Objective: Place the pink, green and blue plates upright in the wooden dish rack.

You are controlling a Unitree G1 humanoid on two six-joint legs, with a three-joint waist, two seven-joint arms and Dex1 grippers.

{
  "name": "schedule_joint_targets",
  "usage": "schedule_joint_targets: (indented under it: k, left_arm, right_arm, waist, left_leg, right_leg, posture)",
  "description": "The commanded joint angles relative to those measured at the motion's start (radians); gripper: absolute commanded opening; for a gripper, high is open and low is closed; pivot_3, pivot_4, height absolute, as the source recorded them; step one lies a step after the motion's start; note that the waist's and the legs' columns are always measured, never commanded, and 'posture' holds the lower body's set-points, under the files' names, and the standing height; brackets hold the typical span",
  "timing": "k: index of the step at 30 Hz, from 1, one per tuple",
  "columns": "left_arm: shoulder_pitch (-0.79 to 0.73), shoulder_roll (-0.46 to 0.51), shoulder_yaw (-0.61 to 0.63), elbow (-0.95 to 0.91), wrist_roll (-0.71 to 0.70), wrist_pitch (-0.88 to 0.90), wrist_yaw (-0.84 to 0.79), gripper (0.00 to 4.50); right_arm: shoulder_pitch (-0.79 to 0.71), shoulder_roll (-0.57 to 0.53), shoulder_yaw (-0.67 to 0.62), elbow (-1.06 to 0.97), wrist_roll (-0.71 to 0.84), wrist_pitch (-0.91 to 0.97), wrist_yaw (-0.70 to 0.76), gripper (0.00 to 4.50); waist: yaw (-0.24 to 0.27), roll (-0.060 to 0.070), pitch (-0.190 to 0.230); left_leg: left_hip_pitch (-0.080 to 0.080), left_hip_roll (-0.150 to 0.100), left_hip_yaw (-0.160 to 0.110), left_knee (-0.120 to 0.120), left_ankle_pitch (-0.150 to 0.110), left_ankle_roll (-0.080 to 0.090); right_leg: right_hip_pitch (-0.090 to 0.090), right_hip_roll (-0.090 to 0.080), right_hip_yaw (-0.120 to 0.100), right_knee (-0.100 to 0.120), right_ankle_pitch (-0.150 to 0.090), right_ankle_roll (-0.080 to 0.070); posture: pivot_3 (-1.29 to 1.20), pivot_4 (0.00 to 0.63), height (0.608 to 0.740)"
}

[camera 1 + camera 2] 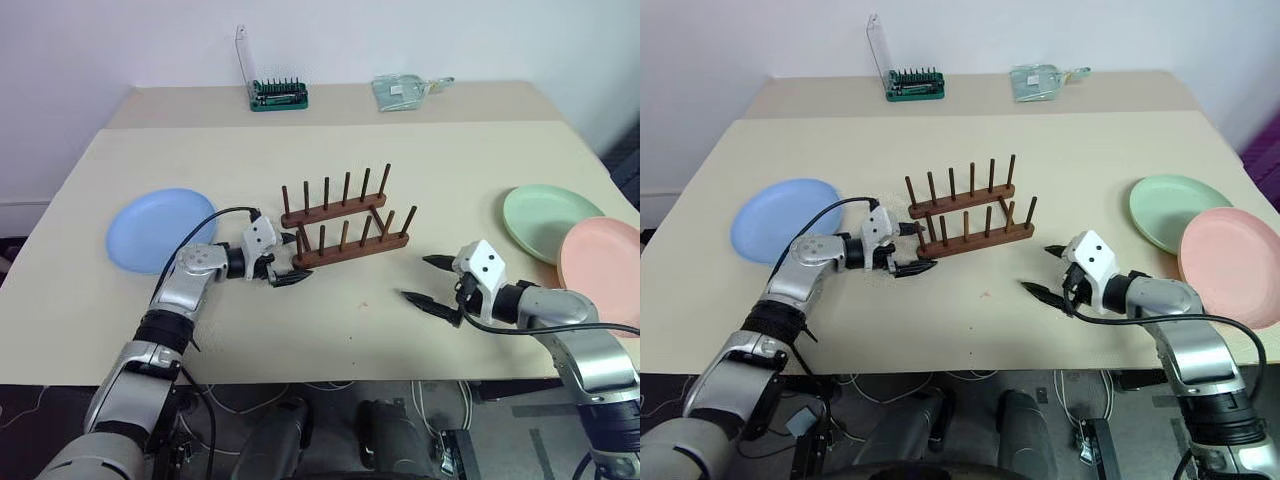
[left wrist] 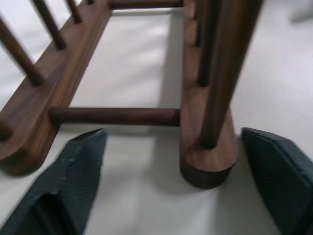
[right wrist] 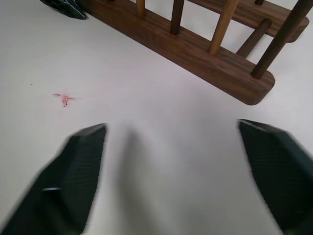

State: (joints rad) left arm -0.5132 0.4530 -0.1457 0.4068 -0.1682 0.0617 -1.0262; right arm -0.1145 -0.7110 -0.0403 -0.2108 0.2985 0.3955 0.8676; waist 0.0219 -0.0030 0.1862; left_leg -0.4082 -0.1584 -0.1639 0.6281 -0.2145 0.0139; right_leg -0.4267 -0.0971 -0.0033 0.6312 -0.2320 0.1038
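**Desk:** Where does the wooden dish rack [image 1: 345, 226] stand, and is anything in it?

**Photographer:** Mid-counter [image 1: 330, 330], pegs up and every slot bare; the blue plate [image 1: 158, 229] lies flat well off to the robot's left, while the green plate [image 1: 551, 221] and pink plate [image 1: 604, 257] lie flat at the right edge, the pink one overlapping the green.

**Desk:** And the arms?

**Photographer:** The left gripper [image 1: 283, 268] sits at the rack's near-left end, fingers parted wide to either side of the front rail's end (not clamped on it, as far as the wrist view tells); a position that looks meant to steady or square the rack. The right gripper [image 1: 433, 283] hovers over bare counter off the rack's right end, fingers spread wide and empty; well placed, I'd judge, to turn toward the two plates beside it.
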Motion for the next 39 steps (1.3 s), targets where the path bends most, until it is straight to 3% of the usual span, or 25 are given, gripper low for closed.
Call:
schedule_joint_targets:
  k: [1, 5, 8, 12, 19, 39]
  left_arm:
    - [0.133, 0.056, 0.054, -0.237, -0.05, 0.158, 0.039, 2.59]
    - [0.271, 0.096, 0.057, -0.47, -0.072, 0.297, 0.087, 0.7]
    - [0.337, 0.11, 0.047, -0.613, -0.099, 0.388, 0.111, 0.7]
    - [0.319, 0.074, 0.024, -0.628, -0.062, 0.429, 0.194, 0.7]
    - [0.215, -0.028, -0.011, -0.481, 0.042, 0.43, 0.37, 0.7]
    - [0.012, -0.145, -0.072, -0.141, 0.131, 0.219, 0.389, 0.7]
  right_arm:
    - [-0.017, 0.024, 0.02, -0.028, -0.003, -0.003, -0.018, 2.24]
    - [-0.047, 0.049, 0.054, -0.012, -0.033, -0.009, -0.049, 0.32]
    - [-0.088, 0.068, 0.077, 0.025, -0.054, -0.011, -0.065, 0.32]
    - [-0.135, 0.098, 0.12, 0.07, -0.092, -0.019, -0.084, 0.32]
    - [-0.209, 0.166, 0.163, 0.169, -0.189, -0.035, -0.179, 0.32]
    - [-0.315, 0.256, 0.164, 0.332, -0.279, -0.055, -0.321, 0.32]
  waist:
    - [-0.012, 0.0, 0.0]
    - [-0.01, 0.001, -0.001]
    - [-0.008, 0.001, -0.001]
    - [-0.006, 0.001, -0.001]
    - [-0.007, 0.001, -0.001]
    - [-0.007, 0.002, -0.003]
  left_leg:
    - [0.0, 0.0, 0.0, 0.0, 0.0, 0.0]
    - [0.0, 0.0, 0.0, 0.0, 0.0, 0.0]
    - [0.0, 0.0, 0.0, 0.0, 0.0, 0.0]
    - [0.0, 0.0, 0.0, 0.0, 0.0, -0.001]
    - [0.001, 0.0, 0.0, 0.0, 0.0, -0.001]
    - [0.001, 0.0, 0.0, 0.002, 0.002, -0.002]
  right_leg:
    - [0.0, 0.0, 0.0, 0.0, 0.0, 0.0]
    - [0.0, 0.0, 0.0, 0.001, 0.0, 0.0]
    - [0.0, 0.0, 0.001, 0.001, 0.0, -0.001]
    - [0.0, 0.0, 0.0, 0.001, 0.0, -0.001]
    - [0.0, 0.0, 0.0, 0.001, 0.0, 0.0]
    - [0.002, 0.001, 0.0, 0.001, 0.002, 0.0]
  posture:
    - [0.0, 0.15, 0.74]
    - [0.0, 0.15, 0.74]
    - [0.0, 0.15, 0.74]
    - [0.0, 0.15, 0.74]
    - [0.0, 0.15, 0.74]
    - [0.0, 0.15, 0.74]
